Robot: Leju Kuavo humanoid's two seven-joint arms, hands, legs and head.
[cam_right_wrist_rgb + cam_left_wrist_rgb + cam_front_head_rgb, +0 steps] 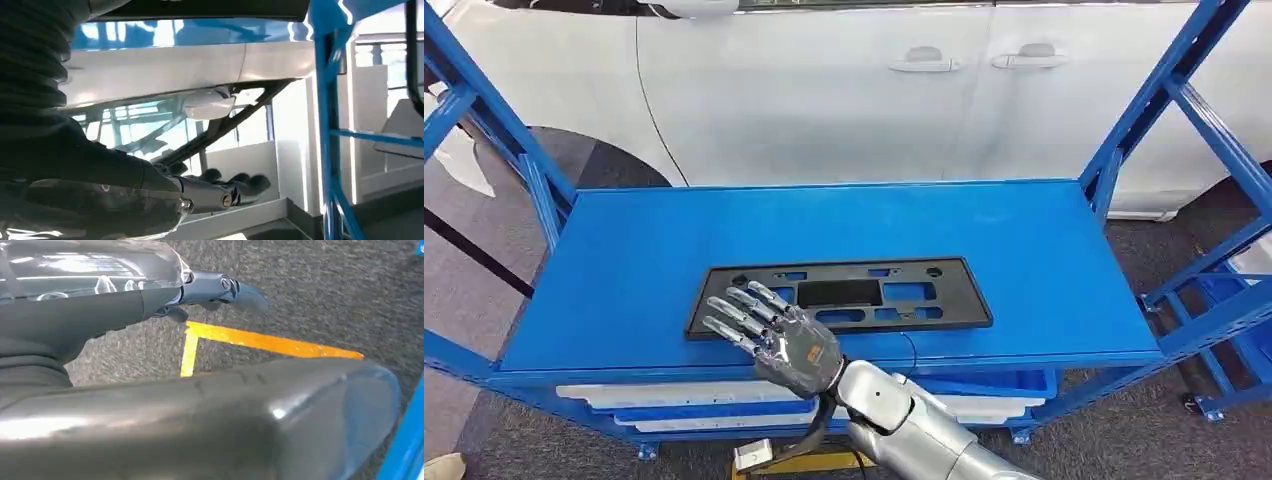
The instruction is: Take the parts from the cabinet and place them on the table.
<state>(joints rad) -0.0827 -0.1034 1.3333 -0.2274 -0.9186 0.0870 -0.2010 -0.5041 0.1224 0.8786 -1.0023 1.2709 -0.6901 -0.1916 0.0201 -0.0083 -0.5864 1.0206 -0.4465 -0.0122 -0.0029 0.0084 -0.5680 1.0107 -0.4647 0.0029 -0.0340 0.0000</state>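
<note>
Black plastic part (842, 296): lying flat on the blue cabinet shelf (1024, 250), toward the shelf's 6 o'clock edge.

Right hand (774, 335): hovering over the part's 7 o'clock corner, fingers (742, 312) spreading apart and extending toward 10 o'clock, holding nothing.

Left hand (150, 305): hanging over grey carpet with yellow floor tape (260, 341); whether its fingers are apart or together cannot be told.

White car (844, 90): standing at 12 o'clock behind the cabinet.
</note>
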